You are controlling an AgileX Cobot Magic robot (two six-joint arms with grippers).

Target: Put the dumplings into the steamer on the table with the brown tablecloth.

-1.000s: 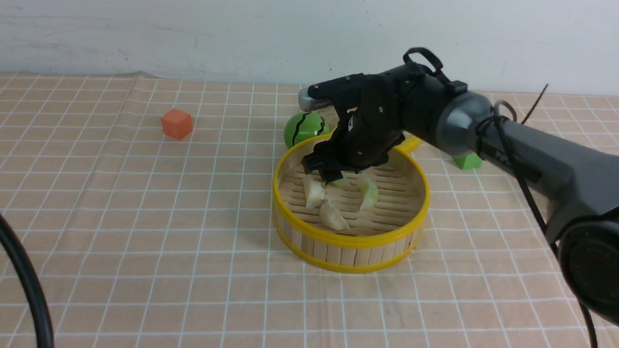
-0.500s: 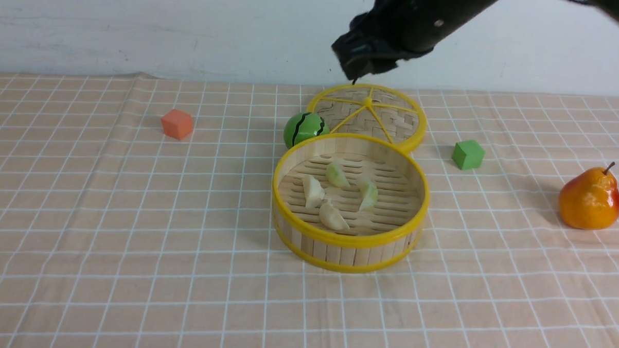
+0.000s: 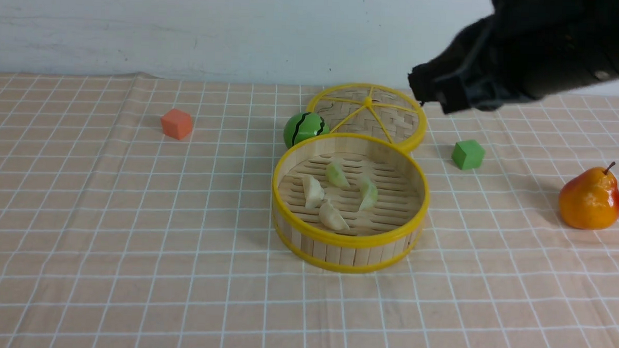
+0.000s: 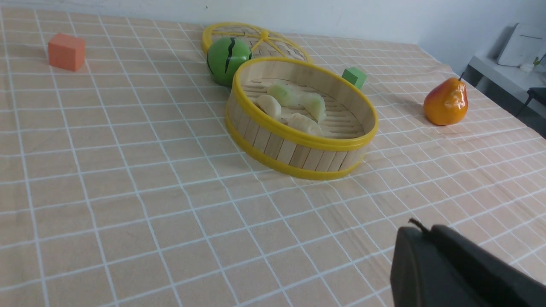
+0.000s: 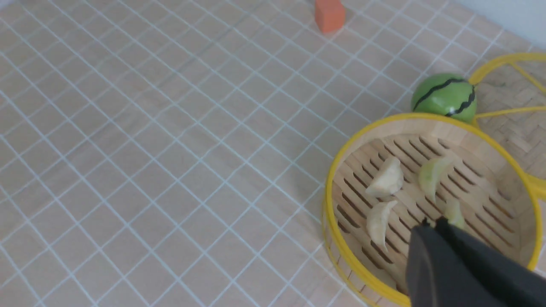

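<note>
All 4 dumplings lie in the steamer at the middle of the table, so the task looks done. My right gripper, inside the basket 1 second ago, has lifted up and back toward me, to the right, well apart from them. Its jaws are shut.

Right arm: matt black bulk, blurred in front view, edges soft; one small pale fleck on casing, too blurred to identify. Right gripper: black wedge, smooth plastic, straight ridge along top, tiny dark nub at tip. Left gripper: same smooth black shell, rounded corner, short thin dark stub at edge
</note>
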